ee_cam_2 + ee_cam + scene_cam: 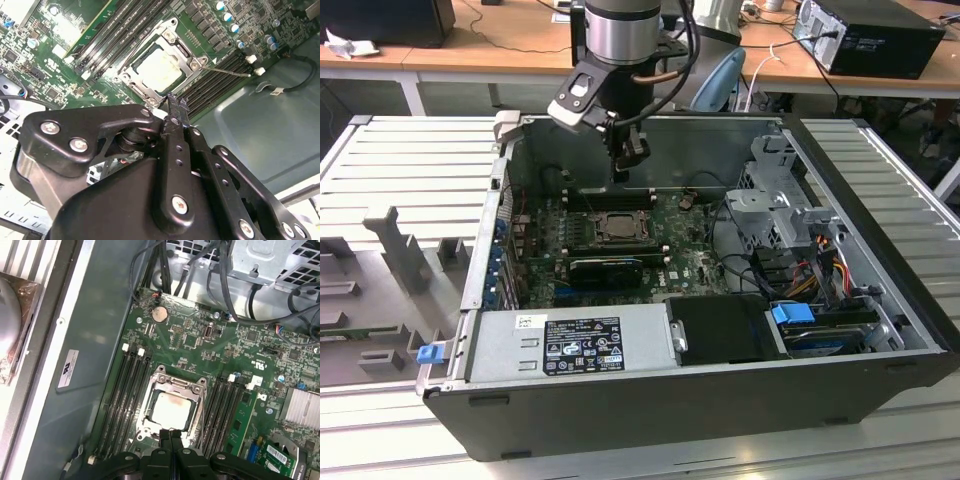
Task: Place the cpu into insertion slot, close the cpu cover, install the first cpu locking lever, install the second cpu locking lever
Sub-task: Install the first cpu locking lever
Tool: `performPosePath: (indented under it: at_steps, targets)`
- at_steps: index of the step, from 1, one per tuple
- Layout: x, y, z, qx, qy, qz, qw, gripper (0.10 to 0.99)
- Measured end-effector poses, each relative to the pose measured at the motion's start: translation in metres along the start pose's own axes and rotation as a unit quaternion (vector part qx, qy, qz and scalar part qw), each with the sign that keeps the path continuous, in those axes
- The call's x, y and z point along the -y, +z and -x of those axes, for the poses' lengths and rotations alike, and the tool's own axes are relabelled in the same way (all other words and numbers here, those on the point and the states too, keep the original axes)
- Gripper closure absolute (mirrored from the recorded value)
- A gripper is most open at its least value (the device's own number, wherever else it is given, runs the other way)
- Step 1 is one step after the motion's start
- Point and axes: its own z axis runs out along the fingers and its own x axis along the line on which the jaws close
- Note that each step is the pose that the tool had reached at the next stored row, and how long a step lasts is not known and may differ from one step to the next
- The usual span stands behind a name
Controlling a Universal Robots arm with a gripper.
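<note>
The cpu [171,410] lies flat in the insertion slot [617,226] on the green board, its pale face showing through the cut-out of the silver cpu cover [177,384], which lies down over it. In the second wrist view the cpu [159,70] sits the same way, and a thin silver lever rod [231,72] sticks out from the socket's corner over the memory slots. My gripper [623,168] hangs above the far edge of the socket. Its black fingers are shut together with nothing between them, as both wrist views show [170,432] [175,102].
The board sits deep in an open computer case [840,330]. A silver power supply [575,345] is at the front, and a drive cage [770,200] with cables is on the exterior view's right. Black memory slots [125,395] flank the socket. A grey fixture [395,250] stands outside the case.
</note>
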Motion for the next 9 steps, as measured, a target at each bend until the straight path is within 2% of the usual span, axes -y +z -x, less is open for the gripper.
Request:
performPosePath:
  at_steps: [9]
  targets:
    - [0.0,0.0,0.0,-0.0009,-0.023,-0.0009,0.9997,0.98]
